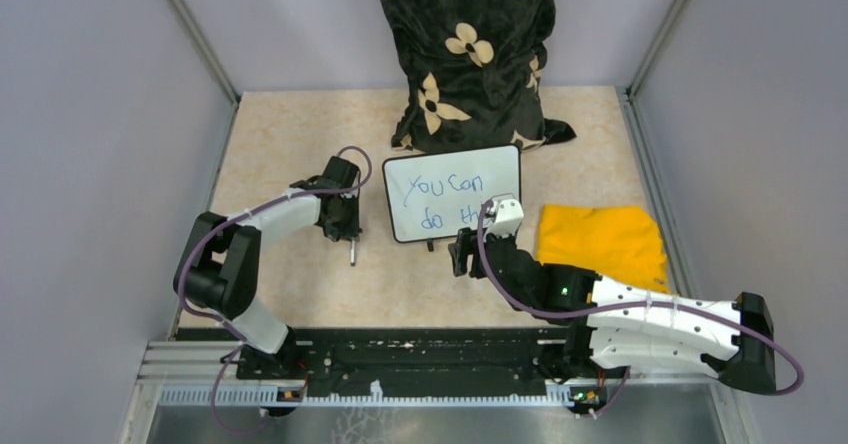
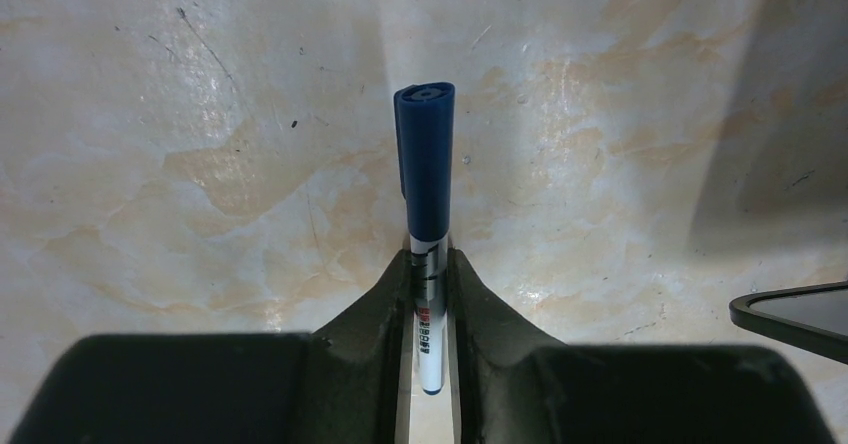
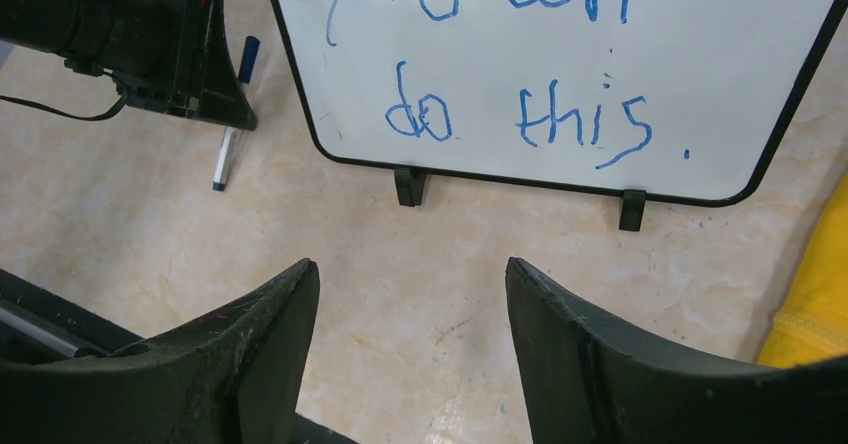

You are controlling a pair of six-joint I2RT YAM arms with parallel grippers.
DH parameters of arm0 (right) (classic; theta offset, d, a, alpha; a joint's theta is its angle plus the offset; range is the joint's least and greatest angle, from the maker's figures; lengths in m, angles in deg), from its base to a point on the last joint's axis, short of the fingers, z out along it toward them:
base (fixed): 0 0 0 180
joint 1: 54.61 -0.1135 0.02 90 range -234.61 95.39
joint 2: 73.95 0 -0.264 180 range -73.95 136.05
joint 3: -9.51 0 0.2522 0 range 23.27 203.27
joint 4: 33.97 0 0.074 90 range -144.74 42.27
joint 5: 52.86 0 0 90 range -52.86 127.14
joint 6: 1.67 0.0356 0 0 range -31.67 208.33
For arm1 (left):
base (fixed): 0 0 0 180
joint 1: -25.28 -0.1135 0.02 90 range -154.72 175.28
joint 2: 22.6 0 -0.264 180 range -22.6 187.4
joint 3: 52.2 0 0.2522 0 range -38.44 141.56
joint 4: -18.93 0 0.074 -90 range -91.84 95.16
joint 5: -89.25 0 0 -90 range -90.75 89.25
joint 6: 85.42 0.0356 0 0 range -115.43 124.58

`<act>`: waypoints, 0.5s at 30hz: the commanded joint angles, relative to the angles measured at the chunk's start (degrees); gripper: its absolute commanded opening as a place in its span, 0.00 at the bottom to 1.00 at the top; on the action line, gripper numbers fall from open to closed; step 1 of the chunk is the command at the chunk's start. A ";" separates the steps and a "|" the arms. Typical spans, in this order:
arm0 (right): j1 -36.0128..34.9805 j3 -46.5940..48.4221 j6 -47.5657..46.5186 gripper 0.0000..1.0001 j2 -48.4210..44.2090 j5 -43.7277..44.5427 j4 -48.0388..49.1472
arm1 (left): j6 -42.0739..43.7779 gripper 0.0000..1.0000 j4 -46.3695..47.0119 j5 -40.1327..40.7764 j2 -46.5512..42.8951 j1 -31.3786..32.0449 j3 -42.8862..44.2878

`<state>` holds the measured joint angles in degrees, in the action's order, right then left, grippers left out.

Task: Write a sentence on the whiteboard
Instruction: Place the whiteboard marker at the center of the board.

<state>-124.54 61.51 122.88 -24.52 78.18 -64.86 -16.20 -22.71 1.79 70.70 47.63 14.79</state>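
The whiteboard (image 1: pixel 452 192) lies at mid-table, black-framed, with two small feet at its near edge. The sentence (image 3: pixel 520 119) reads "You can do this." in blue on two lines; in the top view my right wrist hides the end of the sentence (image 1: pixel 432 199). My left gripper (image 2: pixel 428 256) is shut on a white marker (image 2: pixel 425 164) with its blue cap on, held low over the table just left of the board. The left gripper (image 1: pixel 345 232) and marker (image 1: pixel 351 254) also show in the top view. My right gripper (image 3: pixel 412 264) is open and empty, just in front of the board's near edge.
A yellow cloth (image 1: pixel 600 239) lies right of the board, close to my right arm. A black bag with cream flowers (image 1: pixel 470 54) stands behind the board. Grey walls enclose the table on three sides. The board's corner (image 2: pixel 795 314) shows in the left wrist view.
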 commanded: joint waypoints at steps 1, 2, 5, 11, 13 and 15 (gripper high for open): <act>0.56 -0.18 -0.53 0.68 -1.29 0.21 1.75 | 0.03 0.22 -0.57 -0.26 1.25 -0.21 0.82; 0.51 -0.18 -0.53 0.68 -1.33 0.23 1.74 | 0.03 0.23 -0.59 -0.26 1.27 -0.20 0.89; 0.48 -0.14 -0.50 0.68 -1.35 0.18 1.75 | 0.03 0.23 -0.59 -0.35 1.36 -0.21 0.91; 0.51 -0.01 -0.69 0.68 -1.35 0.08 1.74 | -0.05 0.24 -0.60 -0.35 1.45 -0.22 0.91; 0.50 -0.01 -0.71 0.68 -1.27 0.09 1.74 | -0.06 0.24 -0.60 -0.38 1.45 -0.21 0.91; 0.50 0.04 -0.85 0.68 -1.27 0.06 1.83 | -0.06 0.24 -0.55 -0.44 1.44 -0.23 0.91</act>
<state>-124.54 61.51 122.84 -24.82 78.00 -64.86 -16.20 -22.89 1.77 70.90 47.63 15.03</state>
